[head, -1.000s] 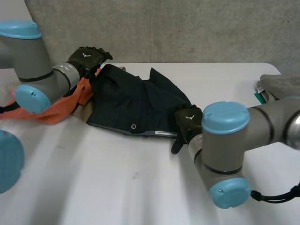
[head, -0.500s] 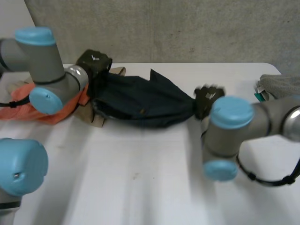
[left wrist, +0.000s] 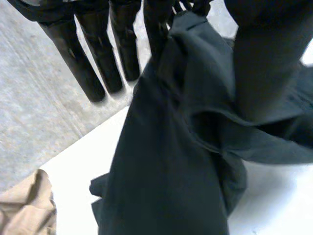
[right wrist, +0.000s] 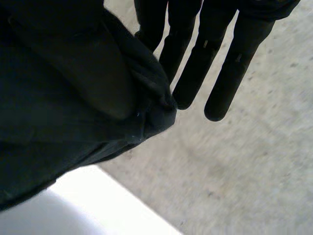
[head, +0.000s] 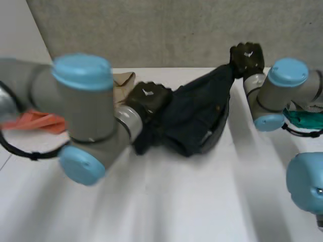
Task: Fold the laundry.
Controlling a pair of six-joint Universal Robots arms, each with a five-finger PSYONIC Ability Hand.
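Head view: left hand [head: 149,98], centre, and right hand [head: 246,58], upper right, are pinching the dark navy cloth garment's [head: 197,116] ends, presumably for spreading.

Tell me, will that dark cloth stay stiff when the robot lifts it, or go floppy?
Probably floppy: the dark cloth sags in folds between the left hand and the right hand. It likely won't slip easily, since just a pinch at each end seems to hold it up.

No readable text; left hand [head: 149,98] and right hand [head: 246,59] each bear a white mark [head: 147,92], perhaps a logo
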